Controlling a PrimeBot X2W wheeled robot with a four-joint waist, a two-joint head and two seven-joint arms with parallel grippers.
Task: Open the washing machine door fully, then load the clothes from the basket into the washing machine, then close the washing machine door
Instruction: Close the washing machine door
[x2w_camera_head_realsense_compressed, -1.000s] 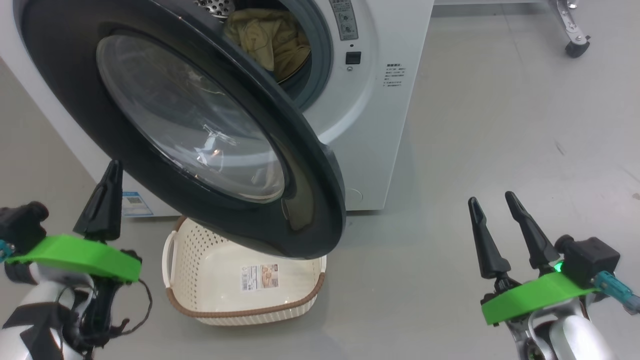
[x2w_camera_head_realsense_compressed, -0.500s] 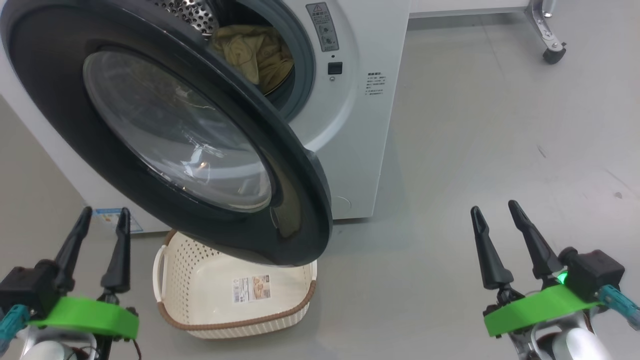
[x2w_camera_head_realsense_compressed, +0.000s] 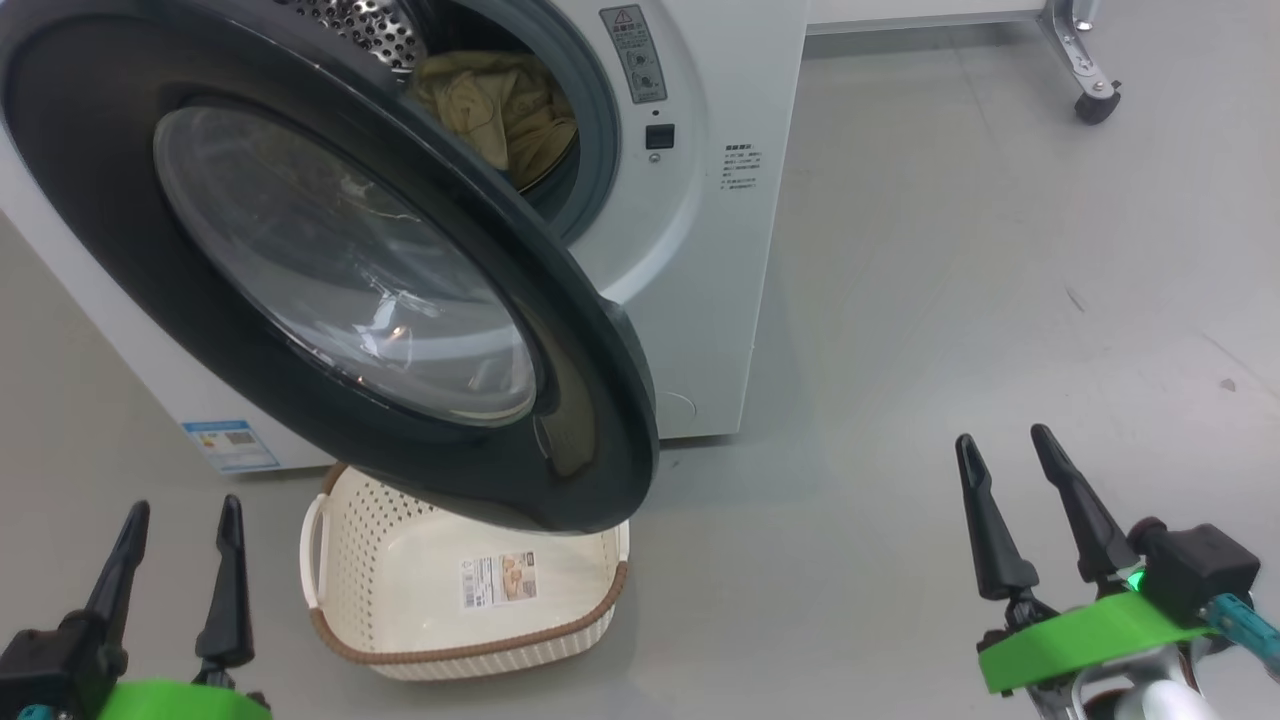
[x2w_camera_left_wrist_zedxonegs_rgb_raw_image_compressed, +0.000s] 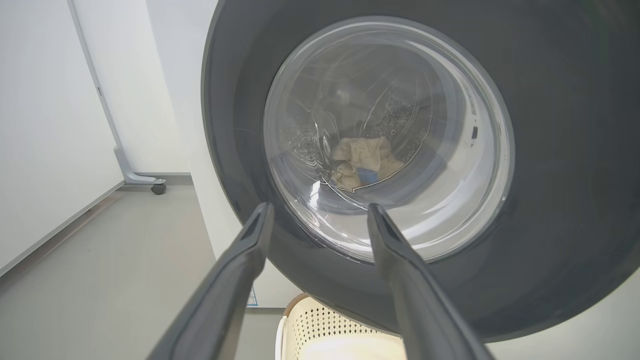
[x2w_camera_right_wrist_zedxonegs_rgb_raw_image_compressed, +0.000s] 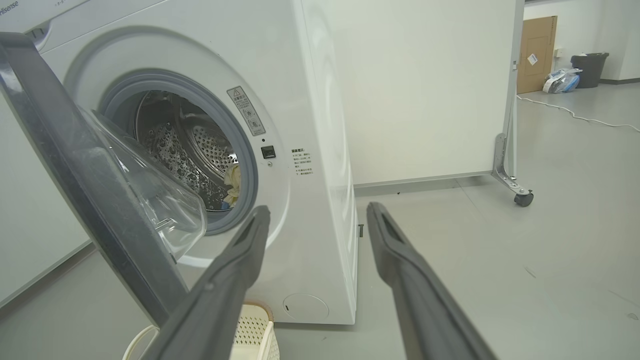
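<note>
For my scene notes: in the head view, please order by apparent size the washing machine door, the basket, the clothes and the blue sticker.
1. washing machine door, largest, though it is also the nearest.
2. basket, partly hidden by the door.
3. clothes in the drum.
4. blue sticker, smallest.

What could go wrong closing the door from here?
1. The clothes lie close to the gasket; a fold could get pinched when the washing machine door shuts.
2. The door's lower edge overhangs the basket; clearance is unclear, so it might clip the rim.
3. The open left gripper could slip on the glossy door.
</note>
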